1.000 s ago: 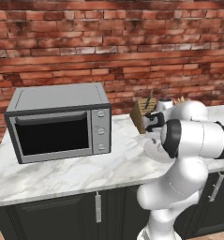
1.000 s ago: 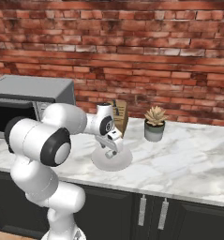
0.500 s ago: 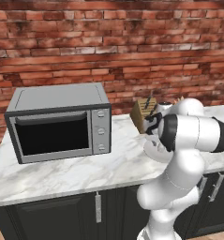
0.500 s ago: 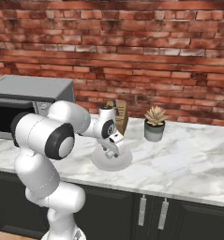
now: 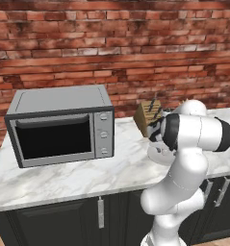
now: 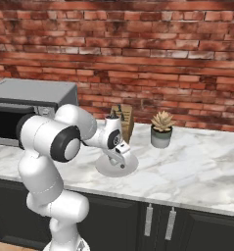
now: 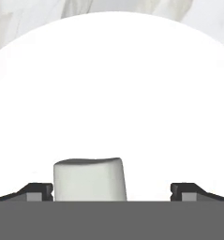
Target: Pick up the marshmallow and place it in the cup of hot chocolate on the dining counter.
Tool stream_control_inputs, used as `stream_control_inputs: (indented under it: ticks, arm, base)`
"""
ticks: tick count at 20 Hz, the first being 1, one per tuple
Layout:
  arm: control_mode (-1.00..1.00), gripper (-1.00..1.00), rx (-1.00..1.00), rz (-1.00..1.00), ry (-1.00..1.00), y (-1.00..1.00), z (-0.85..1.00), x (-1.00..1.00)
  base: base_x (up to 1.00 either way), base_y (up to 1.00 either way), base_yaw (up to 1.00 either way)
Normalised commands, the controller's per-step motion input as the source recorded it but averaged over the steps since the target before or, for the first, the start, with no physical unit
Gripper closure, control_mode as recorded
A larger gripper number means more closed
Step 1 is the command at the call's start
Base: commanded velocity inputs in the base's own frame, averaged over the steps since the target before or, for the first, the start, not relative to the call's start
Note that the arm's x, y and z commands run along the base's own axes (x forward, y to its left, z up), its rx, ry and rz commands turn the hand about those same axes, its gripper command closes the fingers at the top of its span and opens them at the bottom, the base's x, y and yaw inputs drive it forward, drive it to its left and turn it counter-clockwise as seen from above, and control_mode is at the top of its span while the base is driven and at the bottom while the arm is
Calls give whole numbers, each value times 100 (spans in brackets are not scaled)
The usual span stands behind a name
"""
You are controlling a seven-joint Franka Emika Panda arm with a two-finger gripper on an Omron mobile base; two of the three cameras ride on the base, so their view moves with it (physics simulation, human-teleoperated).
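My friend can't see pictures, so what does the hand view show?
A small white-grey marshmallow sits on a round white plate, between the open end effector fingertips. Grey-veined marble counter shows past the plate's rim.

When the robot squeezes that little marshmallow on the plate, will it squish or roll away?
The marshmallow looks puffy with rounded edges, so it will probably squish a bit. It lies on its curved side on the white plate, so rolling seems possible. It is tiny, probably very light; the open gripper could nudge it sideways.

Marshmallow (image 7: 89,180) on plate (image 6: 116,166); knife block (image 6: 124,120) behind; microwave (image 5: 61,125) left.
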Motion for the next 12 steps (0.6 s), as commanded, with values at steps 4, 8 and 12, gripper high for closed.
stream_control_inputs:
  ticks: [4,8,12]
  arm:
    - [-100,-100,0,-1,0,0,-23,0]
    - [-100,100,0,0,0,0,-1,0]
    - [-100,100,0,0,0,0,0,0]
  base:
    - [0,0,0]
    - [0,0,0]
    - [0,0,0]
